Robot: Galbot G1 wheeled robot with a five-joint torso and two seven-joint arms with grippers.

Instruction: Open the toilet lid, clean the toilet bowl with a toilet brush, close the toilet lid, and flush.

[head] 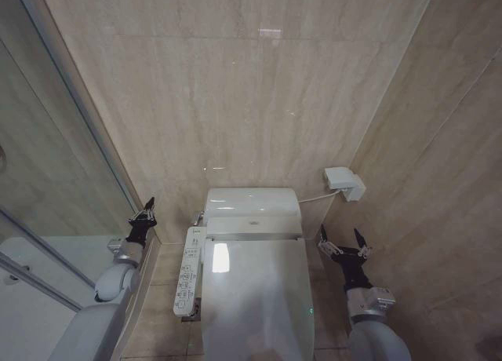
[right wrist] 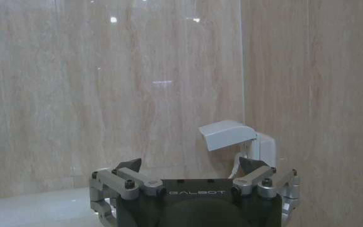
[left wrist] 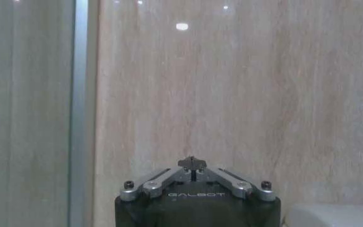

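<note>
Glossy white toilet lid [head: 255,298] lies shut, unmarked.

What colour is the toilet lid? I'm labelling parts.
Glossy white; the toilet lid shows best in the head view.

Glossy white toilet lid [head: 255,294] lies shut over the toilet bowl [head: 205,314], against the back wall

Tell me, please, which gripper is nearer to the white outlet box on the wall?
The right. The right gripper, open, hangs just below the white outlet box, beside the closed toilet lid. The left gripper, shut, is across the toilet by the glass partition.
</note>
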